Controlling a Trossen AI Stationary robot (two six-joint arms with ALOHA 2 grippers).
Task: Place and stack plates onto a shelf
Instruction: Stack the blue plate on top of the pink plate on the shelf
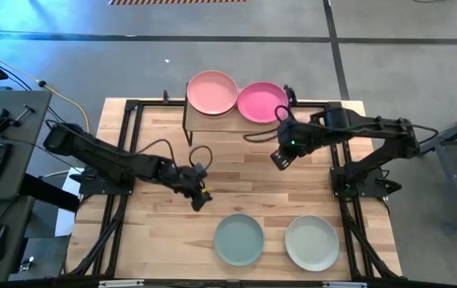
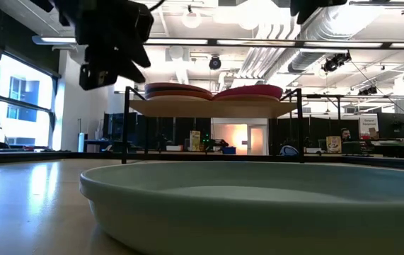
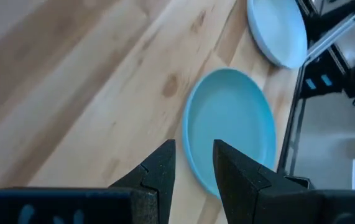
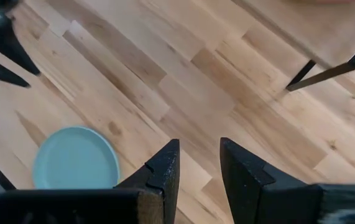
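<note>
wooden table (image 1: 156,128) under both arms | shelf (image 1: 212,122): pink plate (image 1: 212,92) and magenta plate (image 1: 262,102) side by side on top | teal plate (image 1: 239,239), off-white plate (image 1: 311,242): on table, well in front of shelf | left gripper (image 1: 200,200): between shelf and teal plate, fingers slightly apart, empty | right gripper (image 1: 280,159): just before shelf, fingers slightly apart, empty

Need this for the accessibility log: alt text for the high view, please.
Overhead shot of a wooden table: a pink plate and a magenta plate sit side by side on the shelf at the far edge; a pale teal plate and an off-white plate lie near the front. The left gripper and right gripper, both empty, hover over bare wood.
</note>
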